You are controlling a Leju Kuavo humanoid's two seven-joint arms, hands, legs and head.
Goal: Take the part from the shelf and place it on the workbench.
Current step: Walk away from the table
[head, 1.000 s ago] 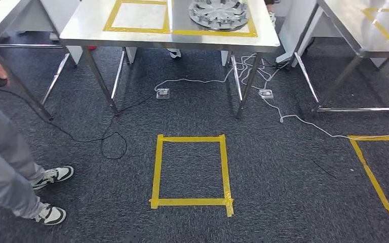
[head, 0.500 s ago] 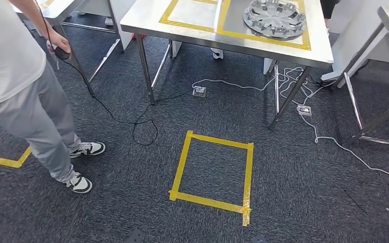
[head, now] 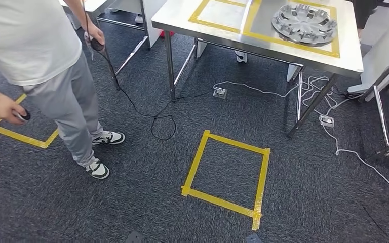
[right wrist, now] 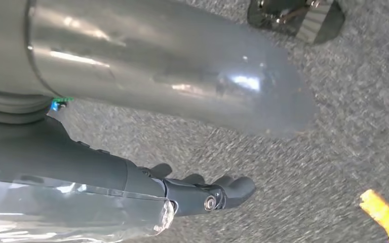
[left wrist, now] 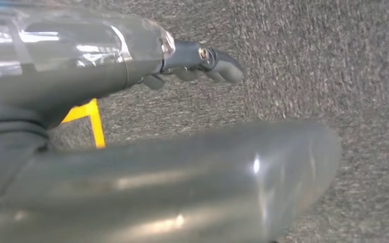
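Part [head: 304, 23] on workbench [head: 182, 17]; left hand [left wrist: 197, 61], right hand [right wrist: 202, 195] empty, hanging apart.

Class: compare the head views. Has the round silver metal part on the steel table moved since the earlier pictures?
No. The round silver metal part still sits inside the same yellow tape rectangle on the steel table; the camera turned.

Head view bright, even, light from above; soft glare on steel table [head: 263, 38], faint shadows under person [head: 45, 61] on carpet [head: 131, 202]. Sharp in centre, slight tilt and stretch at edges. Both wrist views blurred: carpet smeared, possibly by motion; near grey thumb [left wrist: 182, 187] out of focus, white highlights on cover [right wrist: 71, 212]
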